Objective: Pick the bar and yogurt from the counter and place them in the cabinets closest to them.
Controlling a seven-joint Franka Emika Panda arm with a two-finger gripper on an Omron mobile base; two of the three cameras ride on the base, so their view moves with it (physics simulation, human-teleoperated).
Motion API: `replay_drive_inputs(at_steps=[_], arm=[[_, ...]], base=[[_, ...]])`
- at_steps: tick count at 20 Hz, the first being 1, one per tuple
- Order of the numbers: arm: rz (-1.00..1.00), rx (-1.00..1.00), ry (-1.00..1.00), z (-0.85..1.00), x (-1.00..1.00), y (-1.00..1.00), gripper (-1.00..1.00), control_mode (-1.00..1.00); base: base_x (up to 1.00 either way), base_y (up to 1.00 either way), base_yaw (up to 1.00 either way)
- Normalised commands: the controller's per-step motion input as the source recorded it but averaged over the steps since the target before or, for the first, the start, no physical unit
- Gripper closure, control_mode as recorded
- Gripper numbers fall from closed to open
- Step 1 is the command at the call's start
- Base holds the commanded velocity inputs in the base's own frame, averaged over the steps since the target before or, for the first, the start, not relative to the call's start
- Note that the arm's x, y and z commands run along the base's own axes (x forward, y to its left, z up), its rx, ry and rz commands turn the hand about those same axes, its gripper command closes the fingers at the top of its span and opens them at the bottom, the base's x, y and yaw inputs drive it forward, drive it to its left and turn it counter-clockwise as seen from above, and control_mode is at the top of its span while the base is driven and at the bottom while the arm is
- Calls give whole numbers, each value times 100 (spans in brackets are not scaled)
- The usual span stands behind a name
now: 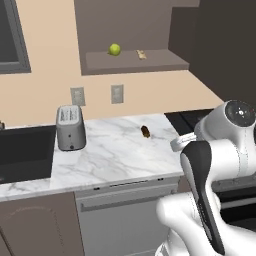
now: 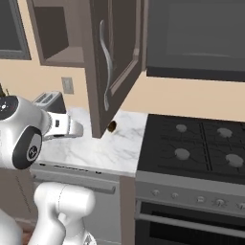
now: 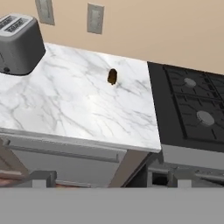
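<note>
One bar (image 1: 142, 54) already lies on the open cabinet shelf (image 1: 165, 62), near a green ball (image 1: 114, 49). It looks light, stiff and flat, best pinched across its narrow sides. I cannot make out the yogurt. On the counter (image 1: 115, 150) a toaster (image 1: 70, 127) stands well apart from a brown lump (image 1: 145, 131); the stove (image 2: 201, 143) adjoins. The end effector (image 3: 109, 179) hangs with fingers apart, empty. The open cabinet door (image 2: 112, 62) could obstruct reaching.

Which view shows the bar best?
The left base view: the bar lies in plain sight on the cabinet shelf, right of a green fruit. From the right base view, the open cabinet door blocks that spot.
</note>
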Motion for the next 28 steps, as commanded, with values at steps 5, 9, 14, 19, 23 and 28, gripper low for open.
replay_drive_inputs(at_steps=[5,9,14,19,23,28], arm=[[0,0,0,0,0,0,-100,100],[0,0,0,0,0,0,-100,100],[0,0,0,0,0,0,-100,100],[0,0,0,0,0,0,-100,100],[0,0,0,0,0,0,-100,100],[0,0,0,0,0,0,-100,100]], base=[[-56,-1,0],[-51,0,0],[-41,0,0],[-30,0,0],[-30,0,0],[-32,0,0]])
